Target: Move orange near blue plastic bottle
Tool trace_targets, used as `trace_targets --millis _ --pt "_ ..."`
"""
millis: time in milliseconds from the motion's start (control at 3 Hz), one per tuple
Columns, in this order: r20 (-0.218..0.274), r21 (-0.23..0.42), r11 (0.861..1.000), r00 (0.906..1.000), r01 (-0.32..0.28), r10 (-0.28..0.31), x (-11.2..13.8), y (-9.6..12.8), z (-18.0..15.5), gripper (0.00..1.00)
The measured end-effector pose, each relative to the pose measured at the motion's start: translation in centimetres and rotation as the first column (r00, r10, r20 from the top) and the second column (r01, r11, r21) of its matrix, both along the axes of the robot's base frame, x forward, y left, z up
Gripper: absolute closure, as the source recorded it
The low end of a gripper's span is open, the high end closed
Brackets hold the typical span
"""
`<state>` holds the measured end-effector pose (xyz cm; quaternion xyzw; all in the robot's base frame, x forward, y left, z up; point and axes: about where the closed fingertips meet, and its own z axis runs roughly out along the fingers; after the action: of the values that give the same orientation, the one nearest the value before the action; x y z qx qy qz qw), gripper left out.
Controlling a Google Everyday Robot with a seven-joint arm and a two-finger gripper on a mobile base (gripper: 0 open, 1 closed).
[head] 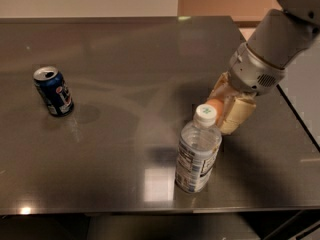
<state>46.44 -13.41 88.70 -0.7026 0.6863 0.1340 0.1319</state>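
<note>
The orange (216,105) is a small round fruit held between the cream fingers of my gripper (226,109), just behind and to the right of the bottle's cap. The blue plastic bottle (197,151) stands upright near the table's front edge, clear with a white cap bearing a green mark and a blue-white label. My gripper comes in from the upper right and is shut on the orange, low over the table and close to the bottle. Most of the orange is hidden by the fingers and the cap.
A dark blue soda can (53,91) stands upright at the left of the dark metal table (125,59). The table's right edge runs close behind my arm (272,49), and its front edge lies just below the bottle.
</note>
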Motion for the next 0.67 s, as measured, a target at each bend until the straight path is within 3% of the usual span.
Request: trace_targets --millis 667 --pt "-0.017 0.024 0.994 0.9946 -0.102 0.103 -1.7 -0.4 -2.6 1.0"
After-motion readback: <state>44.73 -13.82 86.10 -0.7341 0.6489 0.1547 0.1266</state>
